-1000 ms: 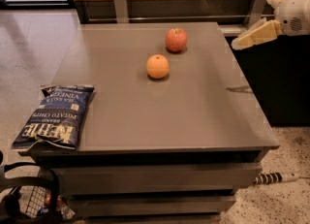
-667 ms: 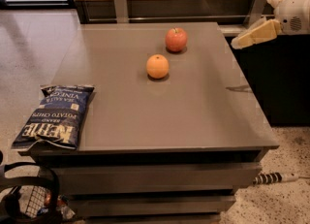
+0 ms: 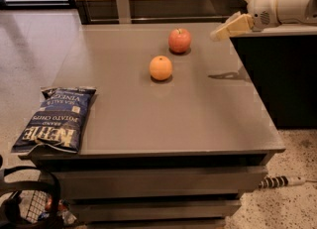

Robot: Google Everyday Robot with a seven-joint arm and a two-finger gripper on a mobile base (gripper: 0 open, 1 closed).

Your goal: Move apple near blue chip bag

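A broad grey table (image 3: pixel 198 124) is seen across most of the view, with drawer-like tiers stacked beneath its top. A dark cabinet (image 3: pixel 277 84) with a pale top is placed just beside the table's right edge. A white robot arm (image 3: pixel 292 2) is extended in from the upper right, above that cabinet top.

The blue chip bag (image 3: pixel 54 119) is laid flat at the table's front left corner, with its white lettering turned upside down to the camera. A black wire basket (image 3: pixel 25 208) is partly shown on the floor below that corner.

The tan gripper (image 3: pixel 215 35) is carried at the end of the arm and is pointed leftward and slightly down, over the far right part of the table. It is held to the right of the apple and apart from it. Nothing is seen in its grasp, and it is spread wide open. Its shadow (image 3: pixel 225 77) is cast on the tabletop near the right edge.

A white power strip (image 3: pixel 280 181) is laid on the speckled floor at the lower right.

An orange (image 3: pixel 161 68) is set on the tabletop a little behind the centre. The apple (image 3: pixel 180 40) is rested just behind it and slightly to the right, near but not touching, with its stem upward. Both fruits are kept well apart from the blue chip bag.
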